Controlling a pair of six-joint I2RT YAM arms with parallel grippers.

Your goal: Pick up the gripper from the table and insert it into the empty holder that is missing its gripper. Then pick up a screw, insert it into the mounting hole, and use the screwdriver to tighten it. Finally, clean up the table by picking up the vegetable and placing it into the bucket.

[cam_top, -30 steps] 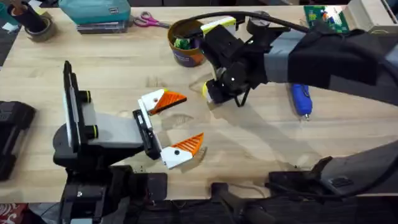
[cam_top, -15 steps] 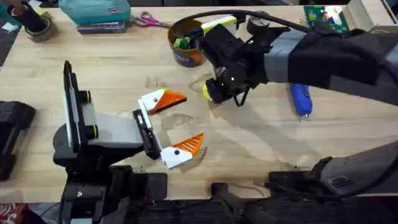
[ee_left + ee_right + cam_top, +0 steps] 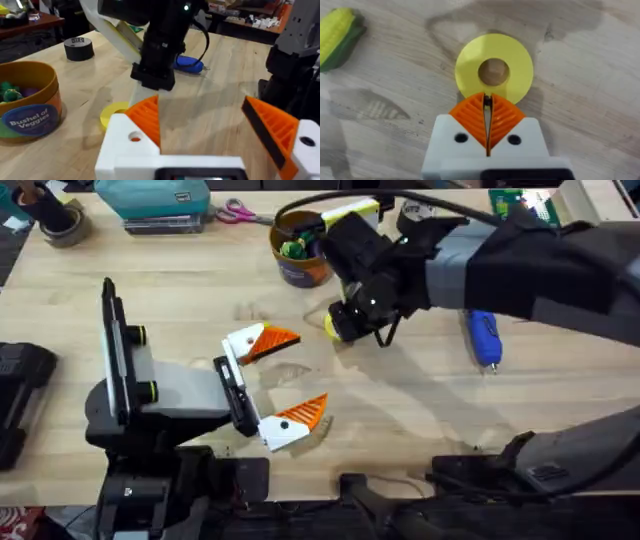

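- The right gripper (image 3: 488,120) hangs over the table (image 3: 150,290) with its orange pads closed on a small dark screw, just above a flat yellow ring (image 3: 493,70).
- The left gripper (image 3: 285,380) stands wide open and empty, low at centre.
- The vegetable (image 3: 337,37) lies near the ring.
- The bucket (image 3: 298,248) sits at 12 o'clock, the screwdriver (image 3: 484,338) at 3 o'clock.

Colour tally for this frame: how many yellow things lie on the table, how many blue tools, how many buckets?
Yellow: 2, the disc and the vegetable.
Blue tools: 1, the screwdriver.
Buckets: 1, the bucket.
Total: 4.
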